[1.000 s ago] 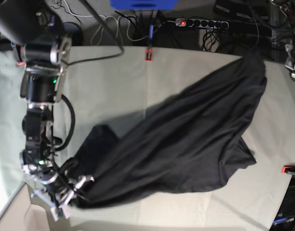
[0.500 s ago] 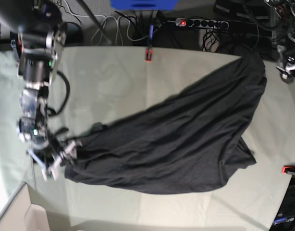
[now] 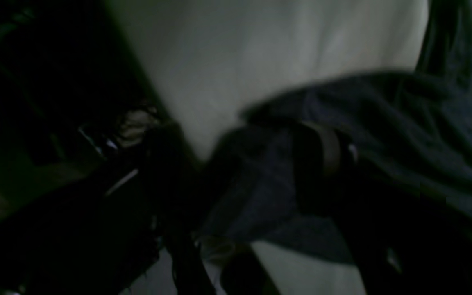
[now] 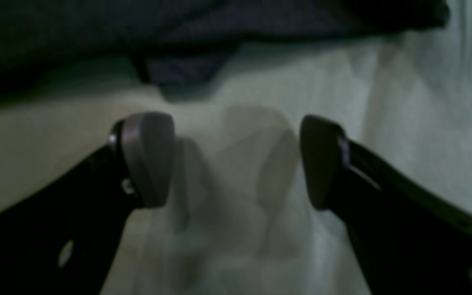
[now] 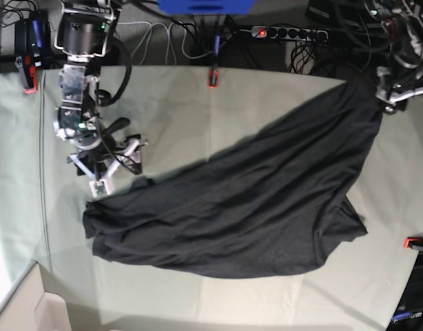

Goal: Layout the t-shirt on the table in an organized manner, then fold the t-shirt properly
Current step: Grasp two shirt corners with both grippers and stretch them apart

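The t-shirt (image 5: 253, 200) sprawls diagonally over the table (image 5: 170, 103), covering the middle and right from the far right edge down to the near left. Bare cloth lies open at the far middle, along the left strip and across the near edge. The right gripper (image 5: 118, 169), jaws spread and empty, hangs over the far-left part just beside the shirt's left end. The left gripper (image 5: 394, 93) sits at the far right corner with fabric between its fingers (image 3: 326, 151). A red clamp (image 5: 213, 78) juts at the far edge, another (image 5: 415, 242) at the right edge.
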`<action>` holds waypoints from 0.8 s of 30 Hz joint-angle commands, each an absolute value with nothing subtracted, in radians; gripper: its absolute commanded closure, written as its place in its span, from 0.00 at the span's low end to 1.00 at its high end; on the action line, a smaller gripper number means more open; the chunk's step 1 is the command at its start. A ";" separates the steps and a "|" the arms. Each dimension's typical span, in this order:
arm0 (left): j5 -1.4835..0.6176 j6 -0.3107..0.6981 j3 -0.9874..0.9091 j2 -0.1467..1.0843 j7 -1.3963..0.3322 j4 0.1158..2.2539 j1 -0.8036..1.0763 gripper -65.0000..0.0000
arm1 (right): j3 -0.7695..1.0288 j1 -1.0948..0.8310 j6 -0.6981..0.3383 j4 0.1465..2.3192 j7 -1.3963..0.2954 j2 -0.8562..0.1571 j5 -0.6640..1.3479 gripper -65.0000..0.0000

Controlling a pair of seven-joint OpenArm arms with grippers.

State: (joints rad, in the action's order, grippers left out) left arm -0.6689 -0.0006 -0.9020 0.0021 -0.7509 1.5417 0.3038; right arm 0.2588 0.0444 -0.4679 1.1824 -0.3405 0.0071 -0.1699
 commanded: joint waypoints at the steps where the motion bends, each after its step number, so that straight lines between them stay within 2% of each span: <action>1: -0.677 0.002 -0.894 0.016 -0.737 1.547 0.302 0.37 | 0.257 0.059 -0.467 1.185 -0.328 0.007 -0.159 0.26; 9: -0.677 0.002 -0.849 0.016 -0.736 1.469 0.266 0.37 | 0.257 0.150 -0.467 1.052 -0.326 0.025 -0.159 0.26; 16: -0.677 0.002 -0.849 0.038 -0.737 1.463 0.268 0.37 | 0.257 0.171 -0.469 1.046 -0.326 0.041 -0.159 0.26; 18: -0.677 0.002 -0.849 0.038 -0.737 1.463 0.268 0.37 | 0.257 0.171 -0.469 1.046 -0.326 0.041 -0.159 0.29; 21: -0.677 0.002 -0.851 0.038 -0.737 1.463 0.268 0.37 | 0.255 0.163 -0.473 1.044 -0.326 0.044 -0.157 0.46; 24: -0.677 0.002 -0.851 0.038 -0.737 1.463 0.268 0.37 | 0.246 0.148 -0.473 1.044 -0.326 0.051 -0.157 0.76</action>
